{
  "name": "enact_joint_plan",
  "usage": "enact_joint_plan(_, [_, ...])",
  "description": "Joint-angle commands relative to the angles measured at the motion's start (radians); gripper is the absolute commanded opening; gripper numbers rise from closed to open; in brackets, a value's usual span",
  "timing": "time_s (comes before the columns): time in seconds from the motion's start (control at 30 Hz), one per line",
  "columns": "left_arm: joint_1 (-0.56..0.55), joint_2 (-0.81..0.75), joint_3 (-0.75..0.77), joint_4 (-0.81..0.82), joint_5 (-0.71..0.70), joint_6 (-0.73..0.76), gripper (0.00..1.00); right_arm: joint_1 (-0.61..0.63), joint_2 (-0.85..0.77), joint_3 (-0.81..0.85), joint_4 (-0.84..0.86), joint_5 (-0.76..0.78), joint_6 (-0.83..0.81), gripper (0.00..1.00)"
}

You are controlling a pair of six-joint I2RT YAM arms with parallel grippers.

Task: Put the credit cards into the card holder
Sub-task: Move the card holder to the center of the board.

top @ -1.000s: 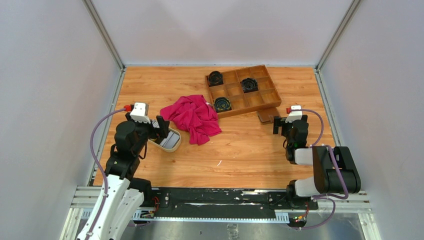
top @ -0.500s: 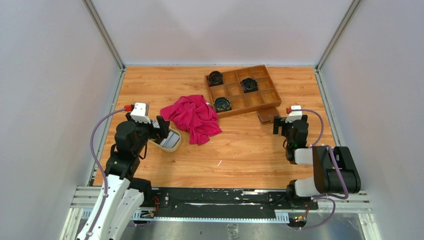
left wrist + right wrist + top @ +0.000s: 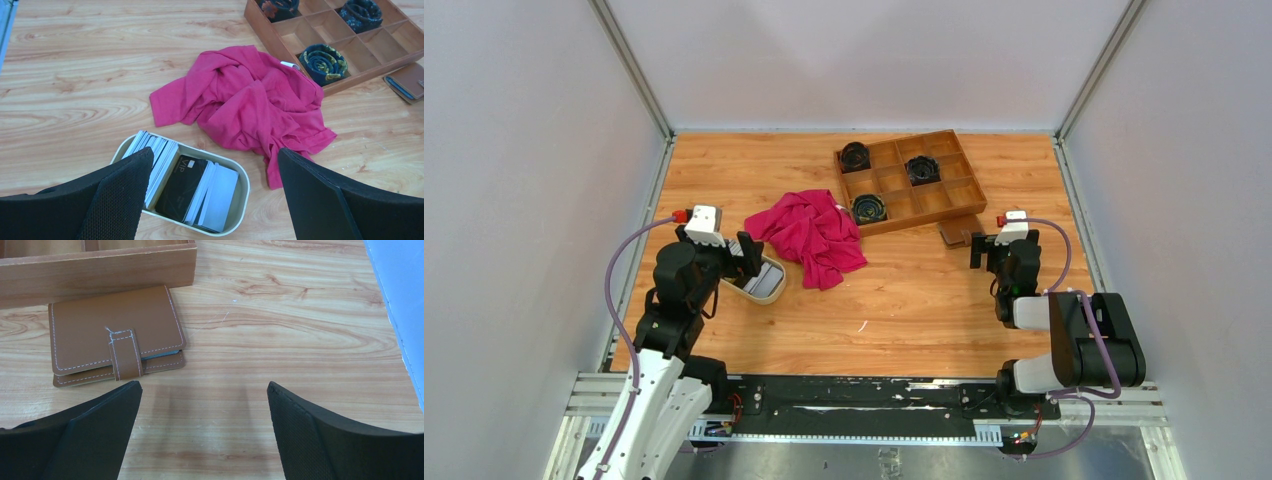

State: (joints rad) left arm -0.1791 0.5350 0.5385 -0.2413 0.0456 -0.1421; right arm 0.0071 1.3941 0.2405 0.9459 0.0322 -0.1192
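Your left tool [image 3: 214,154] hangs over the near-left part of the tabletop [image 3: 924,310], its two fingers spread wide apart with nothing gripped between them. Right below it sits a cream oval dish [image 3: 243,176], and the credit cards [image 3: 186,186] are in there: a black one marked VIP lies face up near the middle, with white and grey ones packed on edge and leaning to either side of it.

On your right side, the right tool [image 3: 203,386] is just as wide apart and holds nothing. It hovers above bare wood, near the right edge of the tabletop. Just beyond its fingertips and a little to the left lies the card holder [image 3: 112,335], brown leather, flat on the tabletop and folded shut with its tab strap wrapped over the front edge.

Past the dish, toward the middle, you have a crumpled pink cloth [image 3: 250,100] lying close to the dish's far side. Farthest out is the wooden tray [image 3: 280,44] with its compartments. The card holder lies just beside its near wall; you cannot tell whether they touch. Three compartments each hold a dark coiled roll [image 3: 324,61].
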Motion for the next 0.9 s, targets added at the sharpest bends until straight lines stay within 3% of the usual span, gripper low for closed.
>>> enact_joint_plan(0.0, [-0.005, 0.003, 0.021, -0.011, 0.014, 0.007, 1.00, 0.009, -0.003, 0.014, -0.004, 0.027, 0.013, 1.00])
enact_joint_plan(0.87, [-0.003, 0.028, 0.026, -0.012, 0.012, 0.015, 1.00, 0.008, -0.003, 0.014, -0.004, 0.026, 0.013, 1.00])
